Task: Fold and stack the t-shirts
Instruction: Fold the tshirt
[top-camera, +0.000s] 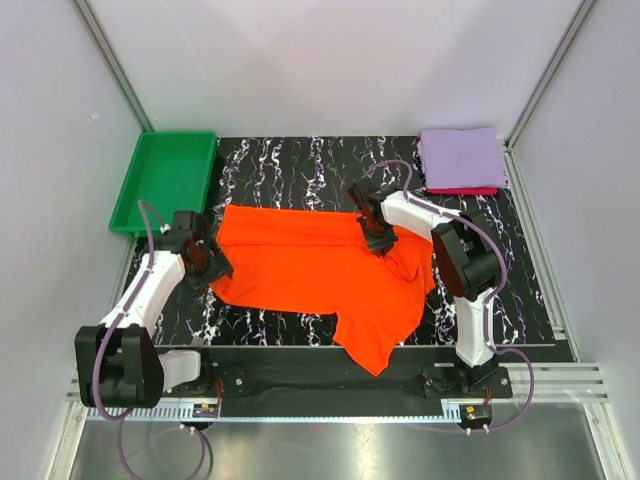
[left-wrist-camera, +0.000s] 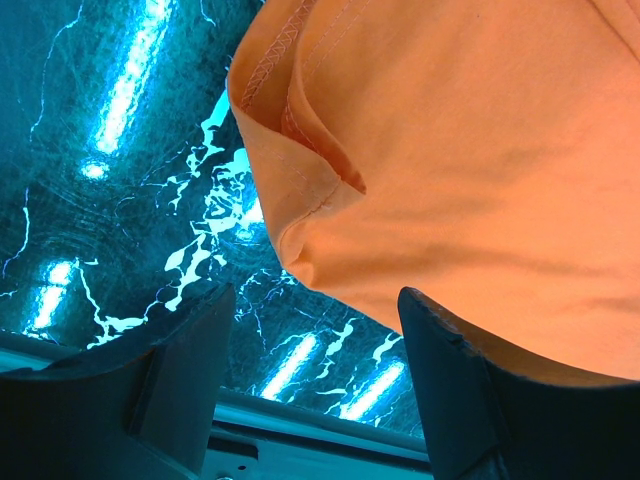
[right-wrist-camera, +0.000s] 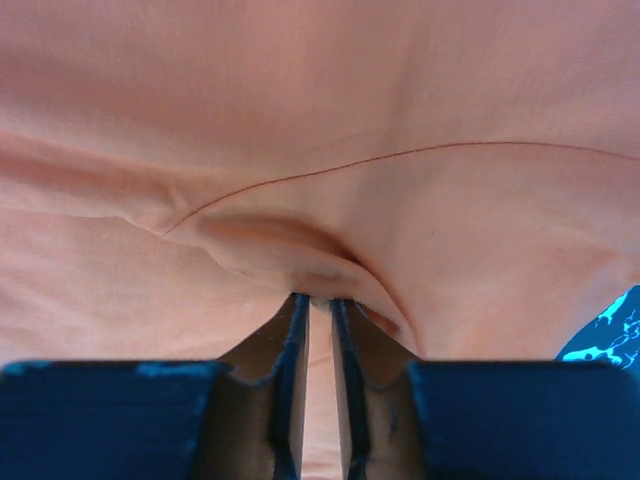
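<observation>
**Even light above, glare below**

Lit brightly and evenly from overhead in the top view, shadows faint. Streaked with cyan-white glare on the glossy tabletop (left-wrist-camera: 120, 100) in the left wrist view. Washed pale and soft on the shirt (right-wrist-camera: 320, 120), close up, in the right wrist view.

Overhead plus wrist close-ups on t-shirt (top-camera: 310, 265)
</observation>
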